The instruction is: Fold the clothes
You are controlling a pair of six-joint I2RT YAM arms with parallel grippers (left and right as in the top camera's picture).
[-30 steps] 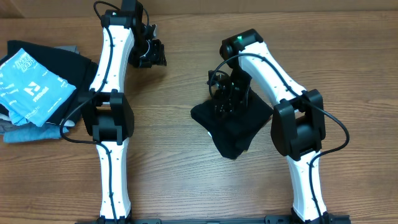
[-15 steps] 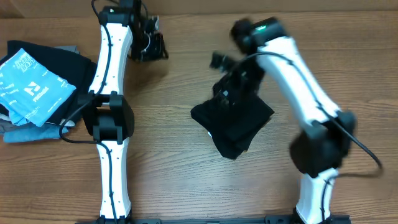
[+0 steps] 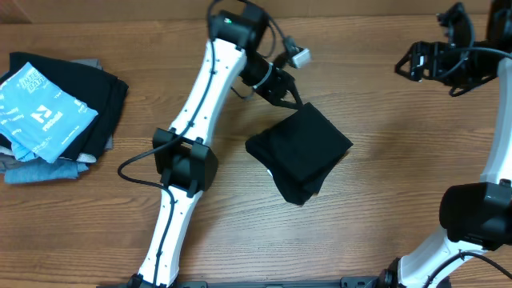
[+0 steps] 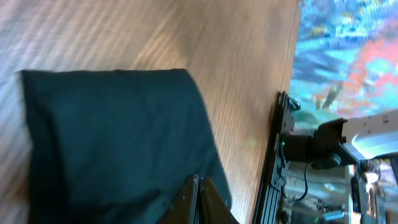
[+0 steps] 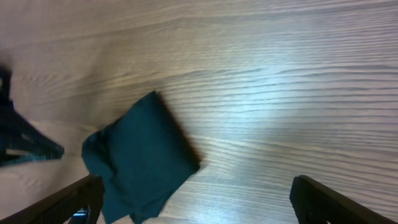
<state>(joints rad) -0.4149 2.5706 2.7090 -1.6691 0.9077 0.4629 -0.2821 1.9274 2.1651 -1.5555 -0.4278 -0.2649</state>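
Late in the fold, seemingly: black T-shirt [image 3: 302, 154] lying compact mid-bench [image 3: 384, 200]. Left tool [image 3: 298, 102] pinched narrow above its top corner, clear of the cloth; right tool [image 3: 406, 64] wide, well apart. Next: re-grip.

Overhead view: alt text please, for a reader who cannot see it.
A folded black T-shirt lies in the middle of the wooden table, the left gripper closed above its top corner. The right gripper hangs open at the upper right, clear of it. A pile of folded garments, light blue on top, sits at the left.
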